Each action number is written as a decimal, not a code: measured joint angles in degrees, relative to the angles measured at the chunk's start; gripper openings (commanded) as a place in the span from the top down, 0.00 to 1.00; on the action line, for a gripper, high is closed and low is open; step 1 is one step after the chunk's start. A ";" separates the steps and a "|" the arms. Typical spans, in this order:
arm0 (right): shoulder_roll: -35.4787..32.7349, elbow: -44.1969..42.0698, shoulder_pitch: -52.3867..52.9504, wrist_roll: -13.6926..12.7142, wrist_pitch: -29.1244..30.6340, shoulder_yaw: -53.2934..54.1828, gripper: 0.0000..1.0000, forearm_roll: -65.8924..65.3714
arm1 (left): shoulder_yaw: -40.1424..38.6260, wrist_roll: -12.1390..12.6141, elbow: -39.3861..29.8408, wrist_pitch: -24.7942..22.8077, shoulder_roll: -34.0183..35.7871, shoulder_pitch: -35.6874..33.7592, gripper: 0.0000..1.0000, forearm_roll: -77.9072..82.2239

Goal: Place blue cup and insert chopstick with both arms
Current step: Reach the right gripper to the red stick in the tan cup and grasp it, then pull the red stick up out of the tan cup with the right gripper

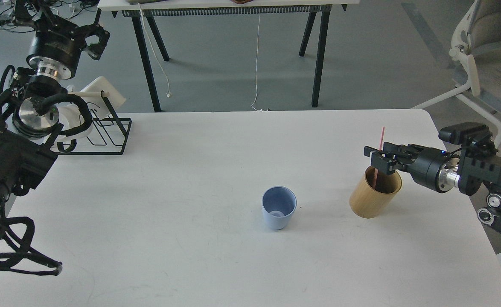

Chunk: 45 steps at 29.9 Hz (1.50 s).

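The blue cup (pixel 279 207) stands upright and empty on the white table (pixel 190 192), right of centre. The pink chopstick (pixel 382 136) leans upright inside the tan bamboo-coloured cylinder (pixel 372 198), to the cup's right. My right gripper (pixel 379 160) comes in from the right and sits at the stick's middle, just above the cylinder's rim, with its fingers on either side of the stick. I cannot tell whether they press on it. My left gripper (pixel 94 37) is raised at the far left, beyond the table's back edge, open and empty.
A black wire rack (pixel 105 132) with a pale rod and a white object stands at the table's back left corner, close to my left arm. A second table's black legs (pixel 318 55) stand behind. An office chair (pixel 489 64) is at the far right.
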 measured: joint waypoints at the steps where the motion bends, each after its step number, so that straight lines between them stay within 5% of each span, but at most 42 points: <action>1: 0.04 0.03 0.07 0.00 0.00 -0.02 0.71 -0.06 | 0.02 0.05 0.00 0.00 0.00 -0.04 0.00 0.01; 10: -0.53 0.17 0.22 -0.01 0.40 -0.05 0.94 -3.31 | 0.05 0.49 0.00 0.00 0.55 -0.17 0.00 0.01; 18: -1.48 2.04 0.24 0.05 0.40 0.00 0.95 -3.34 | 0.08 0.28 -0.01 0.00 0.93 -0.18 0.00 0.01; 35: -15.90 14.08 7.75 -0.02 1.35 5.71 0.95 -2.46 | 0.08 0.19 -0.10 0.00 2.88 -0.29 0.00 0.01; 40: -13.00 13.61 14.89 -0.56 2.05 6.14 0.95 3.17 | 0.13 0.53 -0.10 0.00 2.91 -1.00 0.00 0.01; 45: -2.66 13.11 15.97 -1.71 2.11 4.88 0.96 7.09 | 0.23 0.63 -0.10 0.00 2.91 -1.13 0.00 0.08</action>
